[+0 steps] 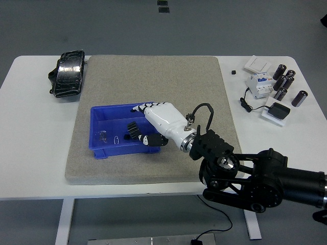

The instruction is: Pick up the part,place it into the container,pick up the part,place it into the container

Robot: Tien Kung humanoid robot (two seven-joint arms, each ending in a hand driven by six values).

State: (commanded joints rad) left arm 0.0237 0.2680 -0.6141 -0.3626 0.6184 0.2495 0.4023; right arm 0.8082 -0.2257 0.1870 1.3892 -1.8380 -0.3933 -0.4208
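A blue container (100,116) sits on the grey mat (153,76), left of centre. My right hand (153,125), white with black pads, reaches in from the lower right and hangs over the container's right half. A dark ridged shape (134,130) shows under the hand inside the container; I cannot tell whether it is a part or a piece of the hand. Two small pieces (103,136) lie on the container's floor at the left. The left arm is out of view.
A black ridged object (67,74) lies at the table's back left. At the back right are white switch plates (258,64), a white breaker (258,84), several black cylinders (286,81) and a black adapter (278,109) with its cable.
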